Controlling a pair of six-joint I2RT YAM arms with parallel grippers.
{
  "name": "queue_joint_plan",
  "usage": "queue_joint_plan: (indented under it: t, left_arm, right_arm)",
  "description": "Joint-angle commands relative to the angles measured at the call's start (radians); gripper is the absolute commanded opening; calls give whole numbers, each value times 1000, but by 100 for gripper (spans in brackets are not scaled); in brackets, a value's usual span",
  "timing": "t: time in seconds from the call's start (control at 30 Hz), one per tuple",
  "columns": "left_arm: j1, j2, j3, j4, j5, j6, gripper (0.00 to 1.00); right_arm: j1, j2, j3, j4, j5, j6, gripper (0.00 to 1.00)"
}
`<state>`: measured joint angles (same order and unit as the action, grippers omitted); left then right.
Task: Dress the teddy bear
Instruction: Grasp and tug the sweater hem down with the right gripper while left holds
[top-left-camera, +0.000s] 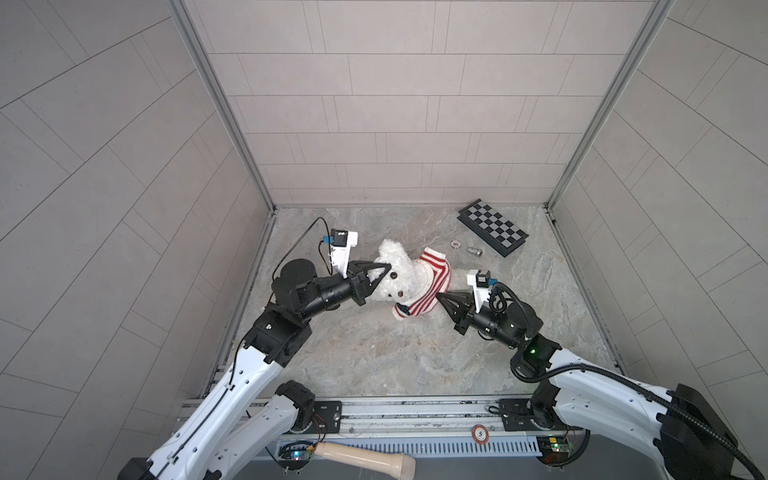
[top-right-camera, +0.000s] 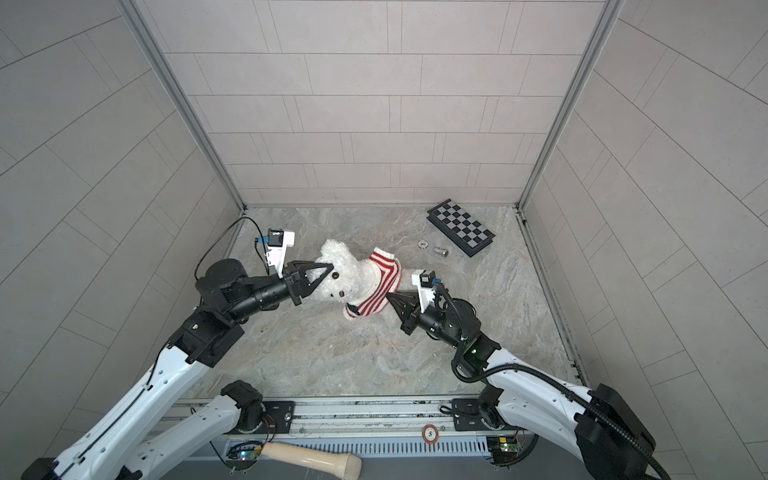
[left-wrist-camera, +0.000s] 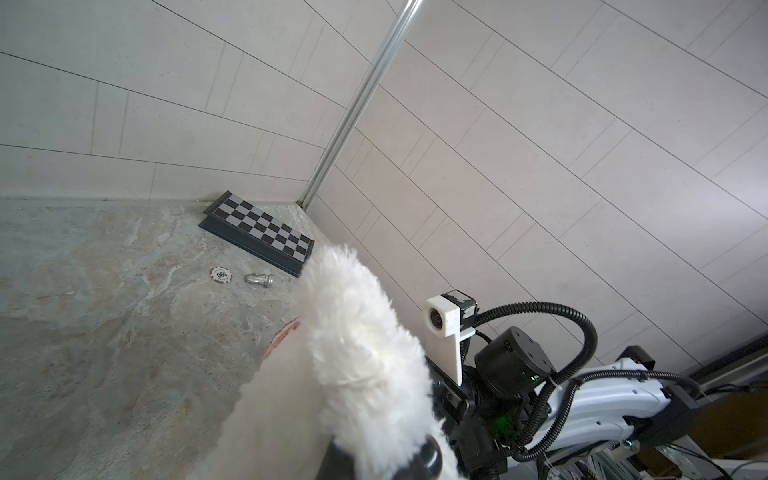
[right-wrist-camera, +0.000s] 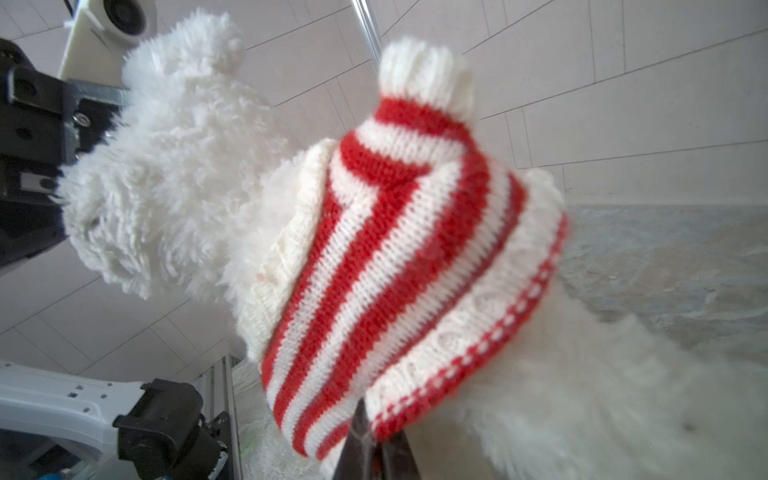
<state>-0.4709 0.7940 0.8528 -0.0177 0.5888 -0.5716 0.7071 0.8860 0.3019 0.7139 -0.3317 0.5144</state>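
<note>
Both top views are bright, evenly lit by soft light from above; the bear (top-left-camera: 399, 259) casts only a faint, short shadow on the floor (top-left-camera: 374, 353) just beside it. Tile lines on the walls (top-left-camera: 104, 166) bow more the farther they lie from the bear. In the left wrist view the bear (left-wrist-camera: 353, 353) is blown out and soft, the chessboard (left-wrist-camera: 257, 232) behind it sharp. In the right wrist view the sweater (right-wrist-camera: 395, 249) is crisp mid-body; its hem and the fur below smear into blur
</note>
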Motion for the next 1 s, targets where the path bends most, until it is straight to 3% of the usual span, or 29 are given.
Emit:
queue_joint_plan:
  t: [0.0, 0.27, 0.5, 0.7, 0.87, 0.97]
  left_arm:
    - [41, -19, 33, 88, 22, -49, 0]
    - [104, -33, 9, 108, 82, -83, 0]
    - [129, -18, -33, 166, 199, -69, 0]
    - [129, -28, -54, 145, 239, 18, 0]
    - [128, -41, 1, -10, 252, 166, 0]
    - [129, -38, 27, -27, 313, 195, 0]
  right_arm:
    - [4, -55, -28, -13, 63, -22, 0]
    - [4, -157, -42, -194, 168, -65, 0]
    - [4, -140, -1, -239, 116, -117, 1]
    - [14, -174, 10, -144, -8, -114, 23]
    - [16, -288, 72, -346, 1, -181, 43]
    - [15, -321, 144, -516, 34, -269, 50]
